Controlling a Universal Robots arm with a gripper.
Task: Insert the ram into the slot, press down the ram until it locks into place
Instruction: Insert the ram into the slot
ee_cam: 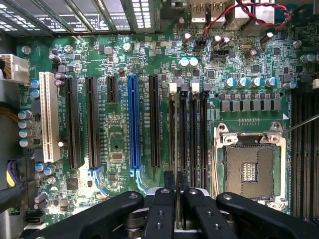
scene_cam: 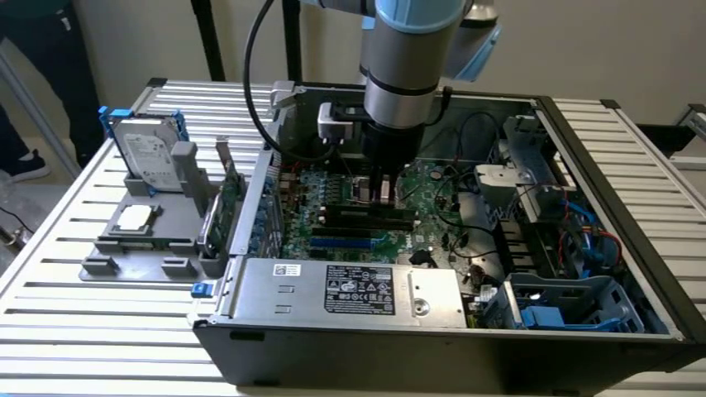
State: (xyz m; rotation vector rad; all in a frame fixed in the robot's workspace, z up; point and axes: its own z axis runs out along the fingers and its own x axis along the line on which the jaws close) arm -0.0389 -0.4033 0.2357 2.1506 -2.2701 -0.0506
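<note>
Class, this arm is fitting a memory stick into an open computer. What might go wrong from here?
The gripper hovers over four alike black memory slots packed side by side, so a small sideways error could hit the wrong one. The open processor socket sits right beside them, and a slip might damage it. Small upright capacitors stand at the slots' far end and could be knocked.

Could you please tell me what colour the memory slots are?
The memory slots are black, clearest in the wrist view.
</note>
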